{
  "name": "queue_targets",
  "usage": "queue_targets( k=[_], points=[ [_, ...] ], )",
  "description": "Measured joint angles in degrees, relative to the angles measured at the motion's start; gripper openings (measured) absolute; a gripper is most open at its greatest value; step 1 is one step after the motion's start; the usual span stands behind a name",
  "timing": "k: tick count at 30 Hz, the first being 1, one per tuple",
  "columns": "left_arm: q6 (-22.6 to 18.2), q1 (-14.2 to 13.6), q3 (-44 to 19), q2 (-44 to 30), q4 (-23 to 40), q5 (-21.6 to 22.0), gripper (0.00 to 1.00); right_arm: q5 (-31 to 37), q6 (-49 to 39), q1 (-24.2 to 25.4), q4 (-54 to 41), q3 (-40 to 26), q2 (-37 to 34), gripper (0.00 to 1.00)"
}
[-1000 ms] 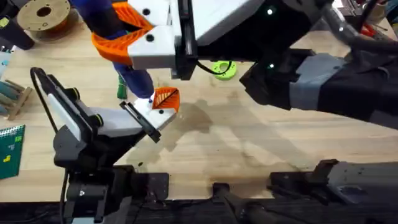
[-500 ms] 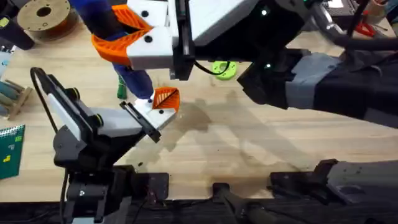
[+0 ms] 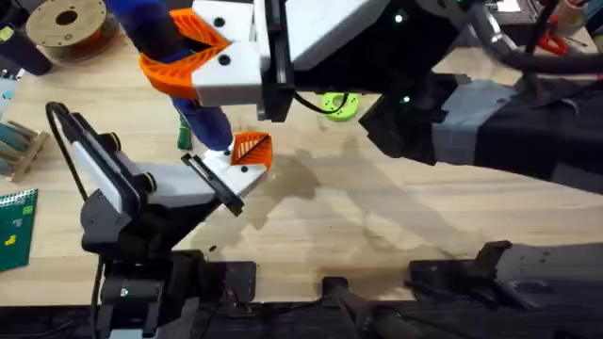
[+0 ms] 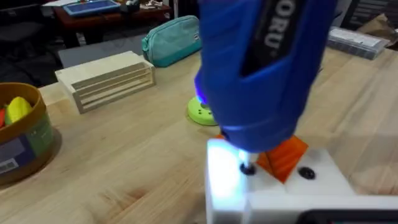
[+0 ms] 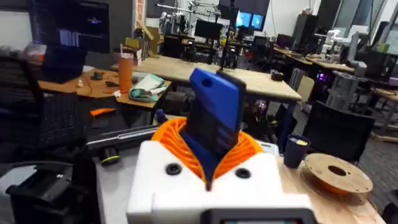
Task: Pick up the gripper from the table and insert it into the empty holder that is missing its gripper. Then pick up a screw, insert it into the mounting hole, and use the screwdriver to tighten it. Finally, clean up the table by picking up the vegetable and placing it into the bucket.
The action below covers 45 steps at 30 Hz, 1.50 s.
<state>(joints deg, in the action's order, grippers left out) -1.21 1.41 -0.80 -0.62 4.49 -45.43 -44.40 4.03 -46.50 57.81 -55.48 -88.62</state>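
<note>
Standing upright, the blue screwdriver (image 3: 203,121) has its tip down on the white holder (image 3: 237,176), right beside the orange gripper (image 3: 251,149) seated in that block. In the left wrist view the screwdriver (image 4: 261,68) bit sits on a small dark screw head (image 4: 247,168) in the holder (image 4: 273,193), with the orange gripper (image 4: 283,155) just behind it and a second dark hole next to it. A bright glow falls on the white surface under the tool nose.

The right gripper (image 3: 203,58), white with orange ribbed pads, is clamped on the upper body of the screwdriver; right wrist view shows the blue body (image 5: 214,121) pinched between the orange pads (image 5: 249,152).

The left gripper is the holder block itself, lying low over the table (image 3: 377,217) and pointing toward the middle. Cannot tell whether its fingers are wide or narrow.

The dark green vegetable (image 3: 184,137) lies on the table just beside the screwdriver's lower end. The orange-yellow bucket (image 4: 22,140) stands well apart, a yellow piece (image 4: 18,109) inside it. A lime-green disc (image 3: 339,104) lies behind the tool; a brown spool (image 3: 66,24) sits at the far left corner. A wooden rack (image 4: 106,78) and a teal pouch (image 4: 171,40) are farther back.
</note>
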Motion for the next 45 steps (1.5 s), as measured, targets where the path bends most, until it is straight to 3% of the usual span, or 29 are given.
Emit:
queue_targets(
  k=[6, 13, 18, 20, 21, 25, 26, 30, 32, 34, 42, 43, 45],
  points=[
    [-0.1, 0.0, 0.0, 0.0, -0.2, 0.0, 0.013, -1.1, 0.0, 0.0, -1.2, -2.6, -1.4, 0.008],
    [-0.3, 0.0, 0.0, 0.0, 0.0, 0.0, 0.013, -5.3, 0.0, 1.9, -3.3, -17.7, -1.7, 0.008],
    [-0.3, 0.0, 0.0, 0.0, 0.0, 0.0, 0.013, -9.0, 0.0, 4.1, -5.6, -21.2, 0.3, 0.008],
    [-0.3, 0.0, 0.0, 0.0, 0.0, 0.0, 0.013, -10.5, 0.0, 5.0, -9.6, -21.4, 1.0, 0.008],
    [-0.3, 0.0, 0.0, 0.0, 0.0, 0.0, 0.013, -11.7, 0.0, 6.7, -17.4, -21.4, 1.2, 0.008],
    [-0.3, 0.0, 0.0, 0.0, 0.0, 0.0, 0.013, -12.1, -1.7, 10.1, -30.5, -21.4, 1.3, 0.008],
    [-0.3, 0.0, 0.0, 0.0, 0.0, 0.0, 0.013, -12.0, -5.3, 13.4, -42.1, -21.4, 1.8, 0.008],
    [-0.3, 0.0, 0.0, 0.0, 0.0, 0.0, 0.013, -11.8, -12.5, 19.1, -56.7, -21.4, 2.9, 0.008],
    [-0.3, 0.0, 0.0, 0.0, 0.0, 0.0, 0.013, -7.4, -23.0, 29.6, -72.4, -21.4, 4.3, 0.008],
    [-0.3, 0.0, 0.0, 0.0, 0.0, 0.0, 0.013, -4.8, -28.5, 32.3, -76.3, -21.4, 4.4, 0.008],
    [-0.3, 0.0, 0.0, 0.0, 0.0, 0.0, 0.013, 11.3, -52.9, 35.9, -85.6, -21.4, 4.4, 0.008],
    [-0.3, 0.0, 0.0, 0.0, 0.0, 0.0, 0.013, 17.8, -60.6, 35.9, -88.7, -21.4, 4.3, 0.008],
    [-0.3, 0.0, 0.0, 0.0, 0.0, 0.0, 0.013, 21.6, -64.4, 35.8, -89.5, -21.4, 3.9, 0.008]
  ],
)
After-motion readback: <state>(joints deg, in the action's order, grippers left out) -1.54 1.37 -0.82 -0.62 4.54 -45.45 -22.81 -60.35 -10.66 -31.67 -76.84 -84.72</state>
